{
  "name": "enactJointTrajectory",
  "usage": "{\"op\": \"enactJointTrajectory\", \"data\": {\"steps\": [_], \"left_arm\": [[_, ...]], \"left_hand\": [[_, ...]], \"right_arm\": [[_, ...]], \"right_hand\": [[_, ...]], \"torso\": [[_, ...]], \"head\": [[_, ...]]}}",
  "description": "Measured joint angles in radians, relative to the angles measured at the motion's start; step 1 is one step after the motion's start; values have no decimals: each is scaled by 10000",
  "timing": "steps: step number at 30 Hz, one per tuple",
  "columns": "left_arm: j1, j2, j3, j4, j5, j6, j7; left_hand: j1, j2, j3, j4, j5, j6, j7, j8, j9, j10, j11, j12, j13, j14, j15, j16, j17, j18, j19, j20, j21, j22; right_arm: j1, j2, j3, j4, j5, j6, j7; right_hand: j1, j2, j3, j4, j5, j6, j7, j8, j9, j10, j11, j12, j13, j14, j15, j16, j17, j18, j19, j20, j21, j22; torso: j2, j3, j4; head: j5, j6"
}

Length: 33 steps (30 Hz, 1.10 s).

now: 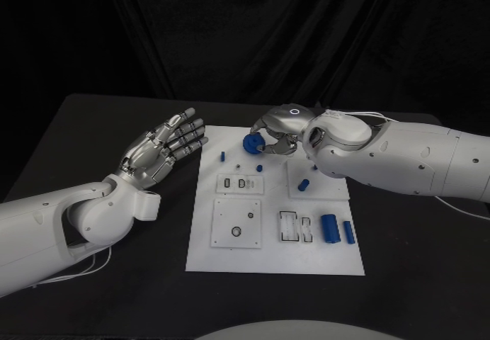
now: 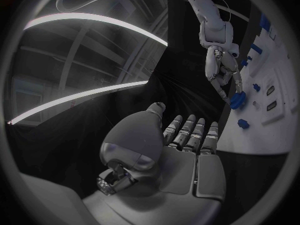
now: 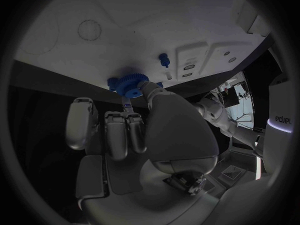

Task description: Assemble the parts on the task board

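Pinching a blue gear (image 1: 251, 144) between the fingertips (image 3: 127, 106) of my right hand (image 1: 277, 132), I hold it over the far edge of the task board (image 1: 274, 260), near the board's far left corner. From the right wrist the toothed rim of the gear (image 3: 127, 82) stands just past my fingers, with the white plate behind it and a small blue peg (image 3: 164, 59) standing on the plate close by.

My left hand (image 1: 161, 149) holds nothing. Its fingers (image 2: 190, 133) are stretched out and slightly apart, palm turned sideways, and it hangs beside the board's left edge without touching it. From the left wrist I can see my right hand (image 2: 224, 72) and the gear (image 2: 237, 102) across the board.

Out on the board, a small blue pin (image 1: 223, 154) stands near the left edge, and another small blue piece (image 1: 259, 168) sits just past the slotted block (image 1: 238, 183). A blue peg (image 1: 303, 185) stands on the right-hand block. Nearer me, a large blue cylinder (image 1: 330, 227) lies next to a thinner blue rod (image 1: 349, 232), both just right of the open rectangular tray (image 1: 295, 227). A square plate with a round hole (image 1: 236, 222) lies to the left of that tray. All of it rests on the black table (image 1: 92, 134).
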Motion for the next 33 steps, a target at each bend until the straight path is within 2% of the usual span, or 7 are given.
{"op": "enactJointTrajectory", "data": {"steps": [15,33], "left_arm": [[0,37,0,-68,1,68,0],[0,30,0,-101,1,95,0]], "left_hand": [[-40,-40,28,-28,0,0,0,0,-1,-38,36,-1,-1,-37,36,0,-2,3,0,0,0,0],[-80,0,83,-28,0,0,0,0,-1,-76,69,-6,-2,-37,36,0,-3,6,-1,0,0,0]], "right_arm": [[-16,115,5,-39,1,59,47],[-82,-164,-14,120,0,45,106]], "right_hand": [[-62,13,25,27,-47,-125,-17,-9,-129,36,-40,0,-1,0,0,0,0,-2,3,-1,121,-1],[-101,-26,24,27,-47,-124,-17,30,-150,34,-42,0,-3,0,0,0,0,-4,2,-1,121,-3]], "torso": [[0,0,6],[-1,2,-1]], "head": [[26,-17],[95,-1]]}}
